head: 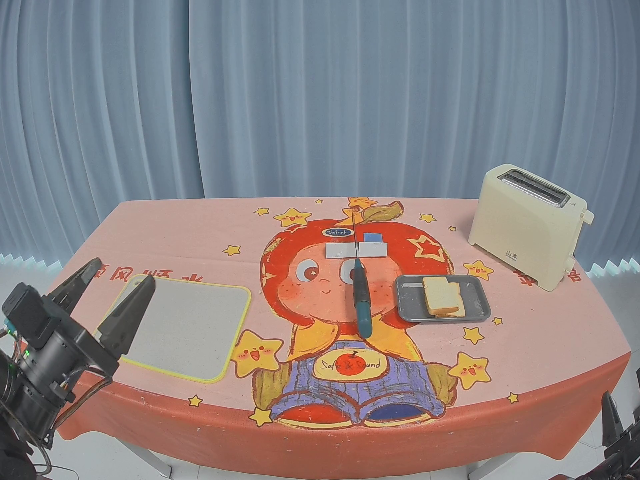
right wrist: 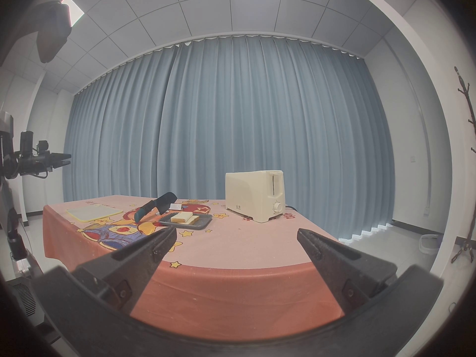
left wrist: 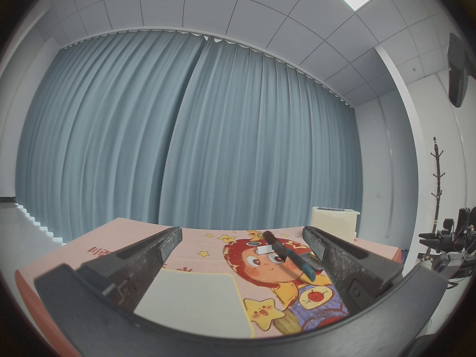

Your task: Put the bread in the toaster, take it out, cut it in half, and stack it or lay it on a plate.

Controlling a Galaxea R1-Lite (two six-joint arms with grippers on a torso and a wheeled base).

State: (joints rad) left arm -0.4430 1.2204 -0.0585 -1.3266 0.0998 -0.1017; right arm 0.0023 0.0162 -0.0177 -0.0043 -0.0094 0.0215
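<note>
Pink tablecloth bears tray holding bread; left gripper and right gripper gape, empty.

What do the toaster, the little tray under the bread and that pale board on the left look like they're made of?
Toaster: probably plastic; cream, with a soft sheen and rounded, moulded-looking corners.
Tray: likely metal; dark grey and matte, with a thin raised rim.
Board: hard to tell, perhaps plastic or silicone; thin, flat, pale grey and matte, with a yellow edge.
</note>
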